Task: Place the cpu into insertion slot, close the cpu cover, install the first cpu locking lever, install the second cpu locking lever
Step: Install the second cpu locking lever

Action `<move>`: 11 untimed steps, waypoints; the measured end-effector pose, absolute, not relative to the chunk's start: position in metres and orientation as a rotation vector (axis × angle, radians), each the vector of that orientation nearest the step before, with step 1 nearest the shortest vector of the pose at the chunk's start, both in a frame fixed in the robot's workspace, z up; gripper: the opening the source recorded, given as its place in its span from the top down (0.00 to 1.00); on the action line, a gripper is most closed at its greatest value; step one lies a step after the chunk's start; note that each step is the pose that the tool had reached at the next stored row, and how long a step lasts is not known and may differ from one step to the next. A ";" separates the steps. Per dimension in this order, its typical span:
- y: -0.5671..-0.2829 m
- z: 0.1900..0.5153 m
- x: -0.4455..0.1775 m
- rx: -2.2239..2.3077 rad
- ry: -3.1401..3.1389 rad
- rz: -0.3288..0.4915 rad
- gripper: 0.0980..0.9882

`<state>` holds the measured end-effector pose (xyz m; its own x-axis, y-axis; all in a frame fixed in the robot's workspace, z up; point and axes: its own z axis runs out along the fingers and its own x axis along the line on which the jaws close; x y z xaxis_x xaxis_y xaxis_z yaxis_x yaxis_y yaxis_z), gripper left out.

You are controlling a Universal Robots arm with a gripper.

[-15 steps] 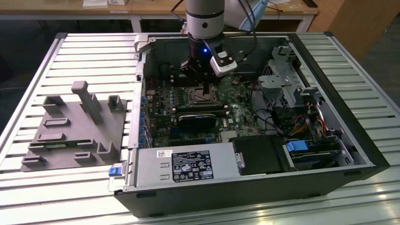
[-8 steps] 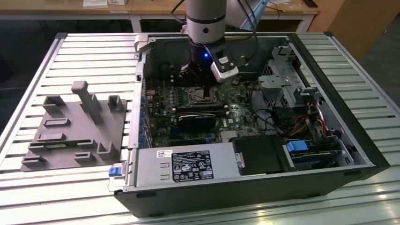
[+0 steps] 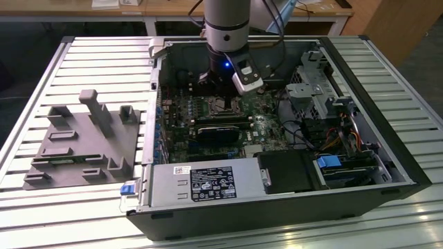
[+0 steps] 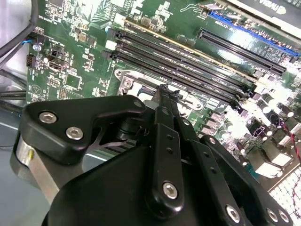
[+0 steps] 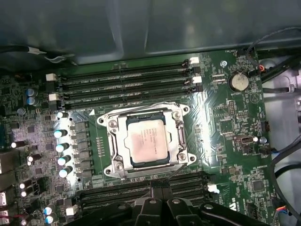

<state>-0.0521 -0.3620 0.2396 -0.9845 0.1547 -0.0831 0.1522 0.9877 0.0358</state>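
Sitting in insertion slot (image 5: 146, 140), cpu (image 5: 146, 139) just beyond tool (image 5: 162, 197).

A: Is there any writing that can be read?

B: Very little. In the exterior view, a large label (image 3: 211, 182) on the power supply (image 3: 166, 187) carries rows of small print and symbols, too small to make out. A small white sticker (image 3: 181, 169) sits just beside it.

A: And on the board?

B: In the first wrist view, the motherboard (image 5: 225, 122) has tiny white markings, and the cpu (image 5: 146, 141) has faint print on its metal top. Only "BATTERY" on the board can be made out.
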 end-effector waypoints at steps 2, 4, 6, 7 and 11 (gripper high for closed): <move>-0.363 0.239 -0.053 0.236 3.046 0.048 0.99; -0.364 0.238 -0.055 0.236 3.046 0.049 0.99; -0.364 0.237 -0.056 0.236 3.047 0.050 0.99; -0.365 0.236 -0.056 0.236 3.046 0.050 0.99; -0.365 0.233 -0.058 0.236 3.047 0.050 0.99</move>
